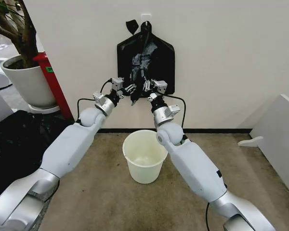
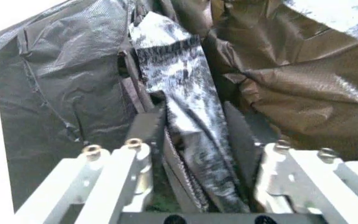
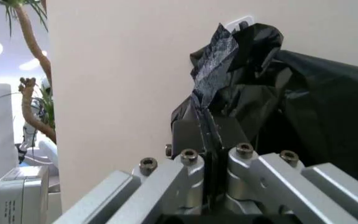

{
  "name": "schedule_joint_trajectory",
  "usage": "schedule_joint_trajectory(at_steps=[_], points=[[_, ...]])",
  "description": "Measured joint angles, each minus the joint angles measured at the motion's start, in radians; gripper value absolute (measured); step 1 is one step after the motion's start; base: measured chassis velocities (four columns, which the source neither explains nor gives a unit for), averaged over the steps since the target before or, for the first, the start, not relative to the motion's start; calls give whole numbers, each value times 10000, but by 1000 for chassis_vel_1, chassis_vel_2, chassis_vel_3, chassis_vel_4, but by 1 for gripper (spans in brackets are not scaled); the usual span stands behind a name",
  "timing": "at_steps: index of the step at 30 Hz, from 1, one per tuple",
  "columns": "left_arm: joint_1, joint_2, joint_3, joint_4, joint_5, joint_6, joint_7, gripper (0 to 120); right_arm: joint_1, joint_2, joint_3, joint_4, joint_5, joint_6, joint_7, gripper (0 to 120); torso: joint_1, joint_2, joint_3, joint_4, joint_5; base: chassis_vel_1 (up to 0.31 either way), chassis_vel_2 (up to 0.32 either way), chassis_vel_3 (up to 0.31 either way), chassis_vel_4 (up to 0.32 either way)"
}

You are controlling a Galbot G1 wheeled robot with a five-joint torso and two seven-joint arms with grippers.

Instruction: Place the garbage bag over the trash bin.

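- Both arms reached up to the flat bundle of black bags (image 1: 156, 57) hanging by its knotted top from a hook on the wall; the garbage bag (image 1: 137, 91) was the thin sheet being drawn off its front.
- The left claw (image 1: 130, 88) sat at the bundle's lower edge; in its wrist view the fingers (image 2: 147, 133) stood partly apart with a twisted, glossy fold of the garbage bag (image 2: 188, 121) running between them; I judged it not yet gripped, the fingers still closing around it.
- The right claw (image 1: 146, 86) was just beside it; its wrist view showed the fingers (image 3: 188, 135) pressed together on a thin edge of film (image 3: 213, 56).
- The trash bin (image 1: 144, 156) stood open on the carpeted floor directly below, between the two forearms; smooth, cream-white, round, tapering to its base.
- The plastic looked soft, wrinkled and slippery; a steady downward pull with both claws level would probably peel one layer free; a jerk risked tearing it or dragging the whole bundle off the hook.
- A white planter pot (image 1: 29, 82) stood well apart at the left.
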Motion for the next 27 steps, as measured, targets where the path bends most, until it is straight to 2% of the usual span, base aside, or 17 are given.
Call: schedule_joint_trajectory(at_steps=[3, 7, 10, 14, 19, 20, 23, 26, 27], points=[[35, 29, -40, -33, 1, 5, -12, 28, -17, -3, 0, 1, -41, 9, -1, 0, 0, 0, 0, 0, 0, 0, 0, 0, 0], [142, 211, -95, -145, -2, 27, -18, 10, -92, -24, -5, 26, -102, 30, 0, 0, 0, 0, 0, 1, 0, 0, 0, 0, 0], [279, 289, -208, -282, -52, 33, -41, 0, -140, -60, -8, 140, -100, 35, 38, 0, 0, 0, 0, 1, 0, 0, 0, 0, 0], [577, 420, -438, -662, -305, 35, -295, 0, -273, -183, -9, 435, 102, 36, 184, 0, 0, 2, 0, -1, 0, 0, 0, 0, 0], [1325, 776, -1048, -1876, -1122, 34, -1384, 0, -794, -577, 21, 1277, 682, -75, 680, 0, 0, 2, -1, -1, -1, 0, 0, 0, 0], [1325, 776, -1048, -1876, -1122, 34, -1384, 0, -794, -577, 21, 1277, 682, -75, 680, 0, 0, 2, -1, -1, -1, 0, 0, 0, 0], [1875, 1141, -1542, -2868, -1655, 149, -1906, 0, -1313, -851, 125, 1841, 722, -93, 749, 0, 0, 2, -2, -1, 0, 0, 0, 0, 0], [2321, 1503, -1801, -3612, -1777, 410, -2378, 0, -1763, -993, 177, 2243, 586, -83, 747, 0, 0, 3, -3, 0, 1, 0, 0, 0, 0], [2321, 1503, -1801, -3612, -1777, 410, -2378, 0, -1763, -993, 177, 2243, 586, -83, 747, 0, 0, 3, -3, 0, 1, 0, 0, 0, 0]])
